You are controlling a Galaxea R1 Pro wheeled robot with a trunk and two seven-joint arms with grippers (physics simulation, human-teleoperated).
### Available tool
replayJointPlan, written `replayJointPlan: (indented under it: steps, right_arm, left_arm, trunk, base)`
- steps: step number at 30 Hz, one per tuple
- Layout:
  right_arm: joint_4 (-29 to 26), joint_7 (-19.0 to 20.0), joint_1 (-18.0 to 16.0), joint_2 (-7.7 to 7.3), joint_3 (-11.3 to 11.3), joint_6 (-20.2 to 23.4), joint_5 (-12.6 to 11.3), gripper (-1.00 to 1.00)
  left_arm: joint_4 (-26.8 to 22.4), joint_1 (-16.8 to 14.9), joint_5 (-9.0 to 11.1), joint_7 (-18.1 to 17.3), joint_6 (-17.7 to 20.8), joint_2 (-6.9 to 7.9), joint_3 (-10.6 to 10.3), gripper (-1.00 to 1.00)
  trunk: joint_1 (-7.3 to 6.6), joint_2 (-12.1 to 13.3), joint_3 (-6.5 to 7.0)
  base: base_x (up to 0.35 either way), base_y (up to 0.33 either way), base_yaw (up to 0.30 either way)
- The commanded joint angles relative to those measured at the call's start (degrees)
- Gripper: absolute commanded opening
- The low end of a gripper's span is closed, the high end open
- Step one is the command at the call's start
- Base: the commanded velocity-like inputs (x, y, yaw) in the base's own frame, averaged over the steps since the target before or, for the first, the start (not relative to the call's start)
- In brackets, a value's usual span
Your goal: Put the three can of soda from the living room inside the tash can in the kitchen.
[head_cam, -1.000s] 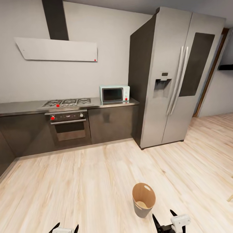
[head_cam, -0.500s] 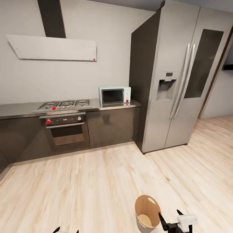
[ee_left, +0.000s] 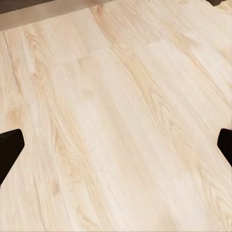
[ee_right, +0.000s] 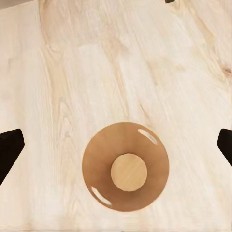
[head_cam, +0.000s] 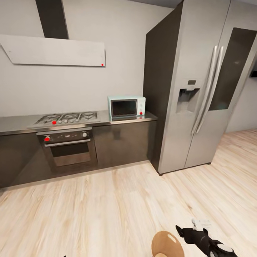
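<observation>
The trash can [head_cam: 167,245] stands on the pale wood floor at the bottom edge of the head view, showing its brown inside. From above, the trash can [ee_right: 125,166] is upright with a bare bottom and two oval handle holes. My right gripper [head_cam: 184,231] hovers just right of its rim, and that gripper [ee_right: 118,145] is open wide above the bin with nothing between its fingers [ee_right: 10,147]. My left gripper [ee_left: 116,145] is open over bare floor. The soda cans are out of view.
Ahead stands the kitchen: dark grey cabinets with an oven [head_cam: 67,150], a gas hob [head_cam: 66,117], a mint-green microwave [head_cam: 126,106] and a tall steel fridge [head_cam: 203,89]. Wood floor [head_cam: 107,207] stretches between me and the cabinets.
The whole head view has shifted, so the bin now sits lower, at the bottom edge. My right arm has swung forward and left, its gripper now beside and over the bin.
</observation>
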Motion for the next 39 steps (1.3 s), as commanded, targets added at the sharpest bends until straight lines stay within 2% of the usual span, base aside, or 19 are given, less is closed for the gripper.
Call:
replayJointPlan:
  steps: [1,5,6,7,9,10,11,12,17,22,36,39]
  right_arm:
    - [0.6,-0.1,-1.3,-0.27,0.0,2.2,0.0,1.0]
    - [4.8,-0.3,-7.2,-1.9,0.0,8.6,0.1,1.0]
    - [8.0,-0.3,-10.4,-2.91,0.0,10.3,0.1,1.0]
    - [9.8,-0.3,-12.0,-3.45,0.0,10.9,0.1,1.0]
    - [18.2,-0.3,-19.6,-6.04,0.0,12.9,0.1,1.0]
    - [20.3,-0.3,-21.4,-6.66,0.0,13.2,0.1,1.0]
    - [20.3,-0.3,-21.4,-6.66,0.0,13.2,0.1,1.0]
    - [24.8,-0.3,-25.0,-7.88,0.0,13.7,0.1,1.0]
    - [36.8,-0.3,-33.9,-10.38,0.3,14.3,0.2,1.0]
    - [42.4,-0.4,-37.4,-10.85,0.9,14.4,0.3,1.0]
    - [43.4,-0.4,-37.9,-10.61,0.5,14.9,-0.1,1.0]
    - [43.4,-0.4,-38.0,-10.52,0.8,15.1,-0.1,1.0]
  left_arm:
    - [0.0,0.0,0.0,0.0,0.0,-0.01,0.0,1.0]
    - [0.0,0.0,0.0,0.0,0.0,-0.03,0.0,1.0]
    - [0.1,0.0,0.0,0.0,0.0,-0.07,0.0,1.0]
    - [0.1,0.0,0.0,0.0,0.0,-0.1,0.0,1.0]
    - [0.1,0.0,0.0,0.0,0.0,-0.17,0.0,1.0]
    - [0.1,0.0,0.0,0.0,0.0,-0.18,0.0,1.0]
    - [0.1,0.0,0.0,0.0,0.0,-0.18,0.0,1.0]
    - [0.1,0.0,0.0,0.0,0.0,-0.19,0.0,1.0]
    - [0.1,0.0,0.0,0.0,0.0,-0.21,-0.2,1.0]
    - [0.0,0.0,0.0,0.0,0.0,-0.22,-0.2,1.0]
    - [-0.1,0.0,0.0,0.0,0.1,-0.25,-0.2,1.0]
    - [-0.1,0.0,0.1,0.0,1.8,-0.32,-0.2,1.0]
  trunk:
    - [0.0,0.0,0.0]
    - [0.0,0.0,0.0]
    - [0.0,0.0,0.0]
    - [0.0,0.0,0.0]
    - [0.0,0.0,0.0]
    - [0.0,0.0,0.0]
    - [0.0,0.0,0.0]
    - [0.0,0.0,0.0]
    - [0.0,0.0,0.0]
    - [0.0,0.0,0.0]
    - [0.0,0.0,0.0]
    - [0.0,0.0,0.0]
  base:
    - [0.298,0.0,0.0]
    - [0.191,0.0,0.0]
    - [0.085,0.0,0.0]
    - [0.068,0.0,0.0]
    - [0.036,0.0,0.0]
    - [0.022,0.0,0.0]
    - [0.022,0.0,0.0]
    - [0.014,0.0,0.0]
    - [0.007,0.0,0.0]
    - [0.001,0.0,0.0]
    - [0.0,0.0,0.0]
    - [0.0,0.0,0.0]
